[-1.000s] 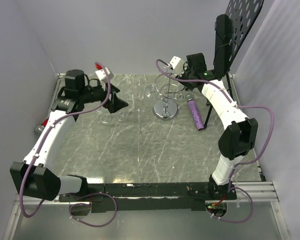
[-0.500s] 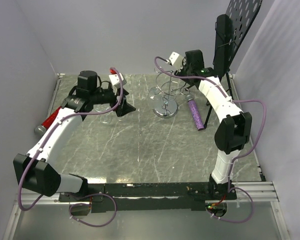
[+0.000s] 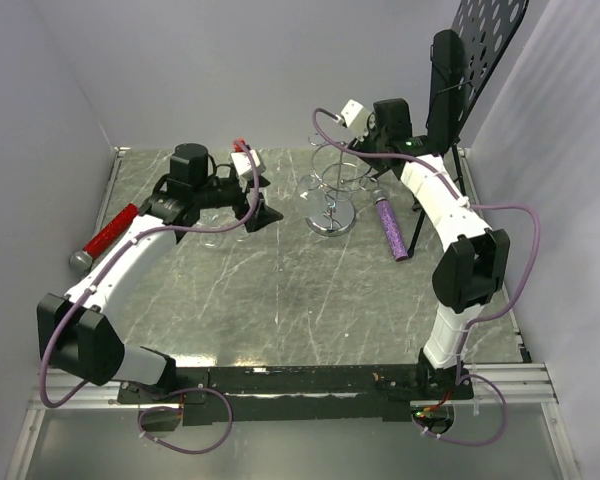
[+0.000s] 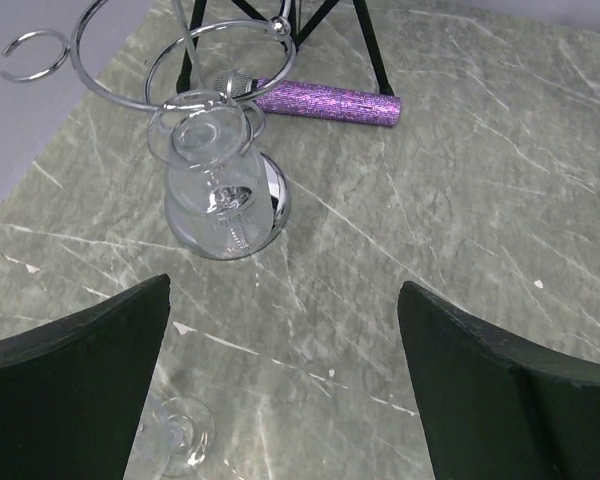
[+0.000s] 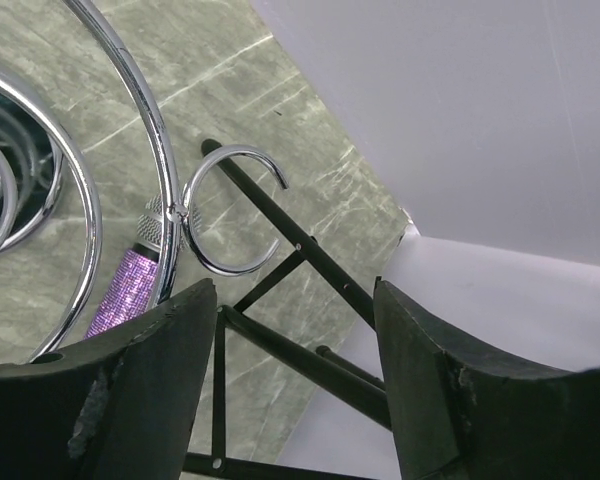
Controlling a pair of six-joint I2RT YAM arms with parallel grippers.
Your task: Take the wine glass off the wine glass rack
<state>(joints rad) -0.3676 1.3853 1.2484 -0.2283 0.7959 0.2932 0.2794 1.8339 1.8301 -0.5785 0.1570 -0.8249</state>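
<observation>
The glass (image 4: 212, 190) hangs upside down from a loop of the rack (image 3: 332, 222), its foot caught in the wire. The left gripper (image 4: 285, 290) faces it, fingers spread and holding nothing. The right gripper (image 5: 292, 290), by the rack's far loops, is likewise spread.

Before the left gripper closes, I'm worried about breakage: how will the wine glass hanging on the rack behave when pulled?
Probably fragile: the wine glass is thin, clear glass. Likely slippery, since its surface looks smooth and glossy. It hangs foot-up from the wine glass rack, so a sideways pull might tip that slender wire stand.
</observation>
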